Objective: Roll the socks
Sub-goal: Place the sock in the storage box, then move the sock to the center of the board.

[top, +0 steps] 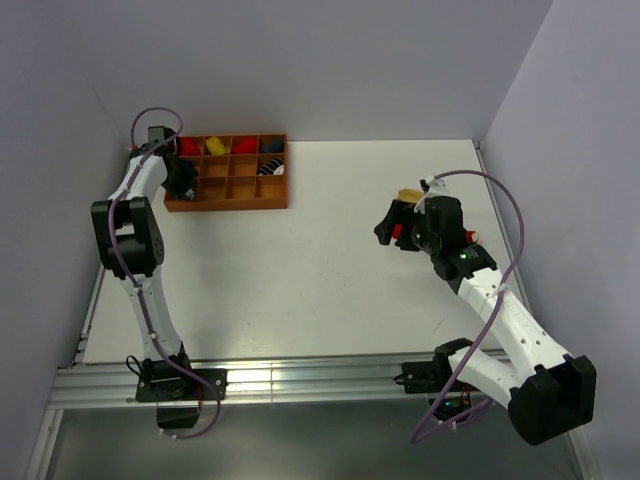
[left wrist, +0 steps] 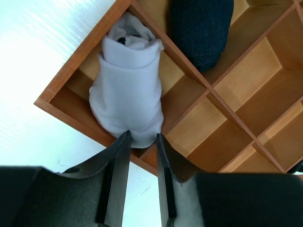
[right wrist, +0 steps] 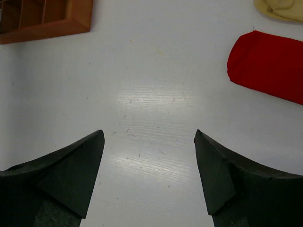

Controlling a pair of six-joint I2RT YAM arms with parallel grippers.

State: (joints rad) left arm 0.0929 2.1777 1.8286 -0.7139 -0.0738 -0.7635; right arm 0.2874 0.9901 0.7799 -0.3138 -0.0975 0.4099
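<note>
While my right fingers (right wrist: 71, 165) hang wide and empty over the bench (right wrist: 142, 94), the red sock (right wrist: 265, 66) and tan sock (right wrist: 279, 9) beyond lie unrolled. Farthest, my left fingers (left wrist: 118, 161) narrowly pinch the rolled white sock (left wrist: 128, 94) in the wooden tray's (left wrist: 62, 75) corner.

The right gripper (right wrist: 149, 135) holds its fingers wide apart above the white table (right wrist: 151, 71), with a red sock (right wrist: 267, 66) ahead to its right, a tan-yellow sock (right wrist: 279, 9) just beyond that, and a wooden tray (right wrist: 47, 26) corner ahead-left.
</note>
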